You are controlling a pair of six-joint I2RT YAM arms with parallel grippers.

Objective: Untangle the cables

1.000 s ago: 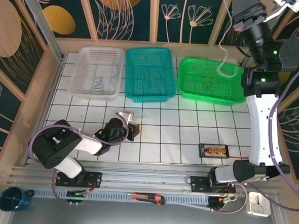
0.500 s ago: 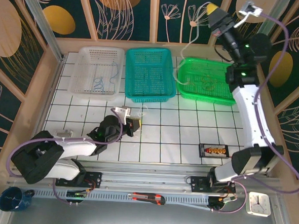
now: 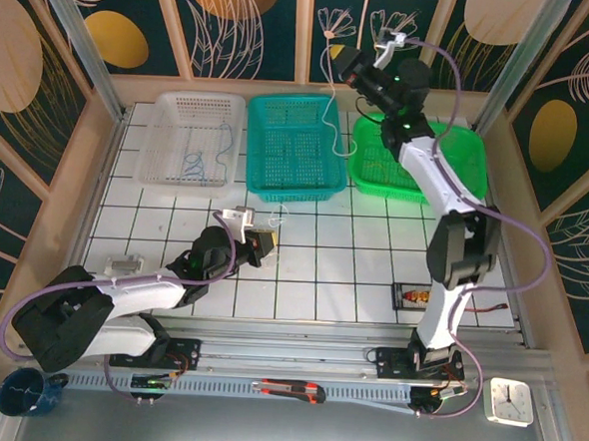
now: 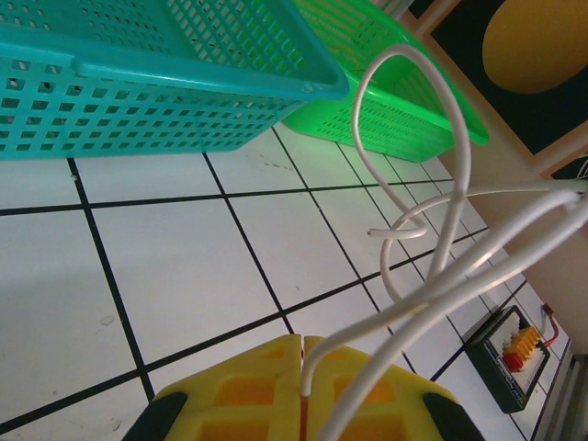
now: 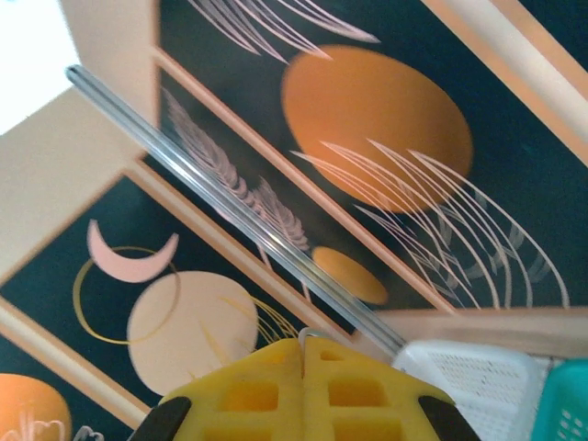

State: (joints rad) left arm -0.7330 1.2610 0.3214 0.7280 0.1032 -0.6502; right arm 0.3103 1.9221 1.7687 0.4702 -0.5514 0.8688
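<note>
A thin white cable (image 4: 457,175) curls above the tiled table, one end pinched between my left gripper's (image 4: 303,354) shut yellow fingers. From above, that left gripper (image 3: 265,241) lies low over the table in front of the teal basket (image 3: 294,146), the white cable (image 3: 281,220) poking up from it. My right gripper (image 3: 346,72) is raised high over the teal basket's back right corner, shut on another white cable (image 3: 327,111) that hangs down. Its yellow fingers (image 5: 266,386) pinch a small loop of cable (image 5: 315,333). A bluish cable (image 3: 192,160) lies in the white basket (image 3: 192,104).
A green basket (image 3: 458,156) stands at the back right under the right arm. A black connector board (image 3: 410,296) sits near the right arm's base. A box cutter (image 3: 289,389), a clock (image 3: 508,401) and a blue mug (image 3: 24,392) lie along the near rail.
The right arm has swung left from above the green basket to above the teal basket, carrying its white cable. The left arm has risen slightly, still gripping its cable.
</note>
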